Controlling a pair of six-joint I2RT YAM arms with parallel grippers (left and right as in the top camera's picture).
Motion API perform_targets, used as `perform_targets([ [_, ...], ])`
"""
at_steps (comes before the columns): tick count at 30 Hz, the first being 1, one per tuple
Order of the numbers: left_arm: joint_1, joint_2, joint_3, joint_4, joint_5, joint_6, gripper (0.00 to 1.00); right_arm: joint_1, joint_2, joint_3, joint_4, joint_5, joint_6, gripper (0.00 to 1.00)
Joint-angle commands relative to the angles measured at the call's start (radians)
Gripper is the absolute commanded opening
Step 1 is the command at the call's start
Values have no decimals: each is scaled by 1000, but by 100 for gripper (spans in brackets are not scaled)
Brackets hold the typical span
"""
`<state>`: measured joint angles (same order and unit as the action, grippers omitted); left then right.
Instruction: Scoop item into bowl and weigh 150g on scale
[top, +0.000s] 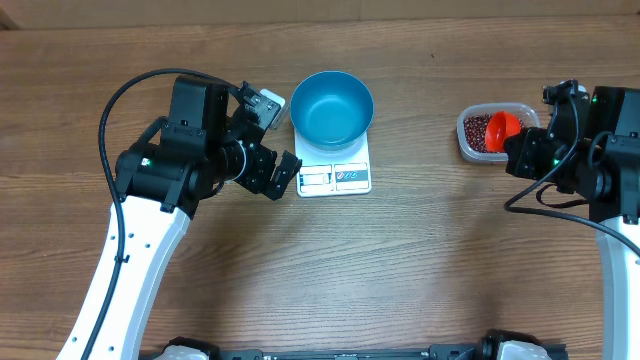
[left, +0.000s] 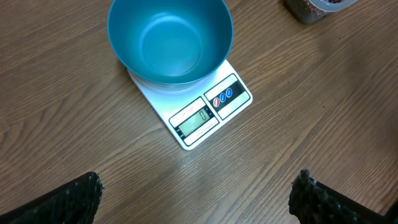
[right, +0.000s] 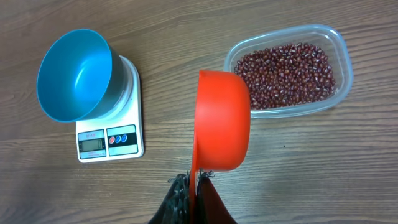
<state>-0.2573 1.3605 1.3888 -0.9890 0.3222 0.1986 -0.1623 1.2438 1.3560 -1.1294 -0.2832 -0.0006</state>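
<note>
Our right claw is clamped shut on the scoop, gripping it by a handle we cannot see past the fingers. The scoop is held on edge well above the tub, its mouth turned away from the beans, which all lie in the tub. The bowl sits empty on the scale, well apart from the tub across the bare table. Our left claw hangs wide open, holding nothing, just beside the scale.

We see several risks:

- **Wrong angle:** if the wrist does not roll, the scoop's back meets the beans and only pushes them.
- **Sliding tub:** it looks light, so a hard dig could slide or tip it.
- **Slipping grip:** with so narrow a hold, a full scoop might twist in the claw.
- **Spills:** beans could fall on the long carry to the bowl.
- **Overshooting:** a heaped scoop poured all at once could go past the target weight.
- **Knocks:** a bump from the scoop could shift the bowl, and the left claw is close enough to nudge the scale and upset the reading.
</note>
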Motion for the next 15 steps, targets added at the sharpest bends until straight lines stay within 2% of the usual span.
perform_targets([
  [1,2,7,14,-2,7,15,100,-2,-7,35,0,6,-9,4],
  [15,2,7,14,-2,7,15,99,-2,25,35,4,6,-23,4],
])
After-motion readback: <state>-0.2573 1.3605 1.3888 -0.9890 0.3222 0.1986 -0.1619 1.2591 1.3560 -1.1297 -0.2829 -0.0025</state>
